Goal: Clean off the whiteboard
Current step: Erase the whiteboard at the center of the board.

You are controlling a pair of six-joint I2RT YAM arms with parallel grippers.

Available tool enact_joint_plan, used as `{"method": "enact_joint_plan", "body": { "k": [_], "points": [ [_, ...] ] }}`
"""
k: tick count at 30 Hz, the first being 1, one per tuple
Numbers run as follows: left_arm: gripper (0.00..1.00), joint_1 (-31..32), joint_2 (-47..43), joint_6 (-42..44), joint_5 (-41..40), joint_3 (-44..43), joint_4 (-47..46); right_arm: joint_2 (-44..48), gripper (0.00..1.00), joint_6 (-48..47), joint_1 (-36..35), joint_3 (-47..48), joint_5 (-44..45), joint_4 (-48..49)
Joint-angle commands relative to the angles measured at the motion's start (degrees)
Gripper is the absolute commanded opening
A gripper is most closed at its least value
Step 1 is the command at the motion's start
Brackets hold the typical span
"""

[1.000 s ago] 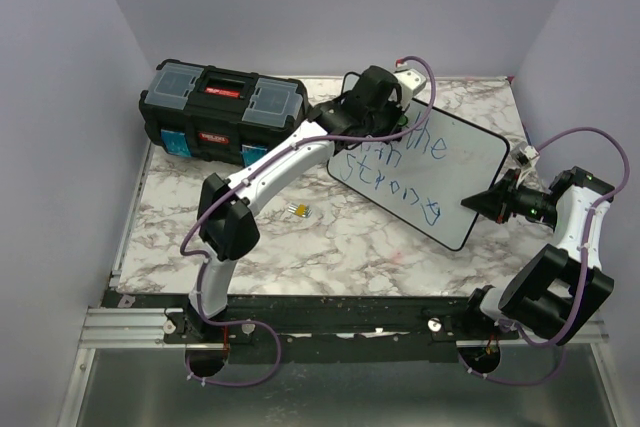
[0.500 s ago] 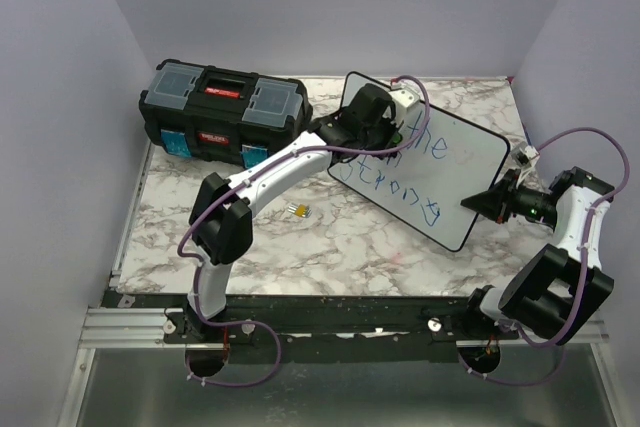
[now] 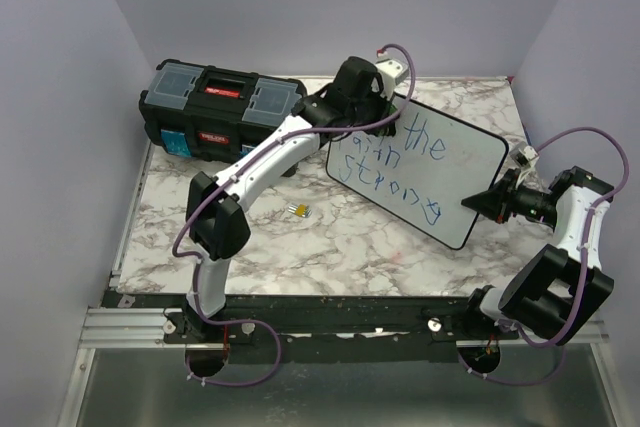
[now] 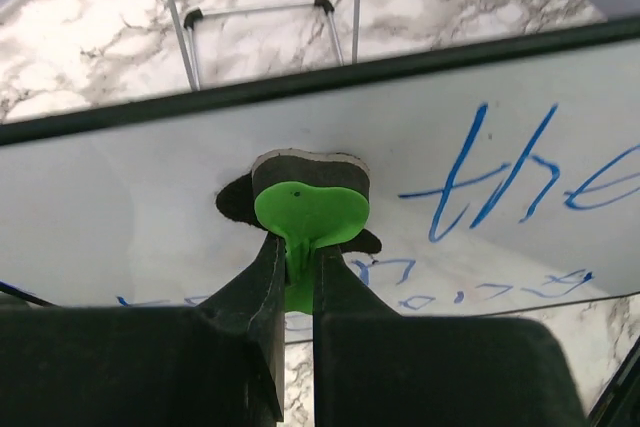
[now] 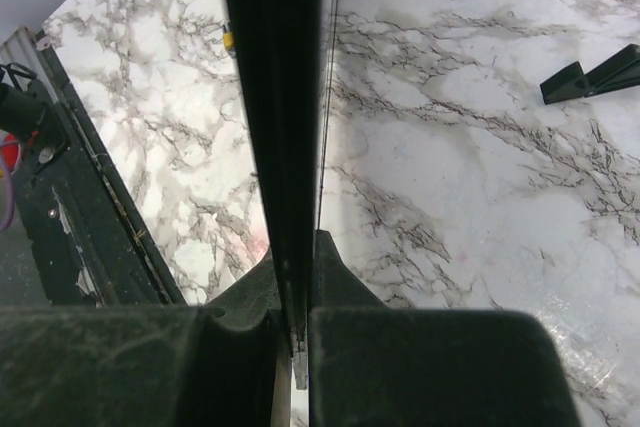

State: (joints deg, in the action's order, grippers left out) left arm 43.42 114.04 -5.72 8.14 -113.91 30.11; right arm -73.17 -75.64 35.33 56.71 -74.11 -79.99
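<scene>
The whiteboard [image 3: 470, 162] stands tilted on the marble table with blue marker lettering in three lines. My left gripper [image 3: 366, 107] is at the upper left part of the board, short of the corner, shut on a green eraser [image 4: 308, 212] whose black felt pad presses on the white surface [image 4: 130, 197], left of the word "the". My right gripper [image 3: 482, 203] is shut on the board's lower right rim. In the right wrist view the board [image 5: 275, 97] shows edge-on between the fingers [image 5: 340, 277].
A black toolbox [image 3: 220, 112] with a red handle sits at the back left. A small yellow object [image 3: 298, 210] lies on the table left of the board. A wire stand [image 4: 265, 7] lies behind the board. Two black feet [image 5: 590, 72] lie on the marble.
My left gripper has slid the eraser left and up a short way over the upper left part of the board, uncovering the word "the". The right arm and the board have held still.
</scene>
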Motion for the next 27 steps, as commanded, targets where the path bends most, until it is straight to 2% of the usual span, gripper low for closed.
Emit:
{"method": "enact_joint_plan", "body": {
  "k": [1,4,10,16,23,27],
  "points": [
    [0.00,-2.5,1.7,-4.1,4.8,-2.9,-2.5,1.6,0.01,-3.2,-1.0,0.1,-2.1,-1.3],
    [0.00,-2.9,1.8,-4.3,5.4,-0.4,-3.0,1.6,0.01,-3.3,-1.0,0.1,-2.1,-1.3],
    [0.00,-2.4,-1.0,-5.0,6.1,11.2,-8.2,1.6,0.01,-3.4,-1.0,0.0,-2.0,-1.3],
    [0.00,-2.0,-3.1,-5.3,6.2,19.2,-11.7,1.6,0.01,-3.4,-1.0,0.0,-2.0,-1.3],
    [0.00,-2.0,-5.7,-4.3,6.0,19.4,-12.3,1.6,0.01,-3.3,-1.0,0.0,-2.1,-1.3],
    [0.00,-2.2,-5.8,-7.3,8.8,18.3,-13.6,1.6,0.01,-3.3,-1.0,0.0,-2.1,-1.3]
  ]
}}
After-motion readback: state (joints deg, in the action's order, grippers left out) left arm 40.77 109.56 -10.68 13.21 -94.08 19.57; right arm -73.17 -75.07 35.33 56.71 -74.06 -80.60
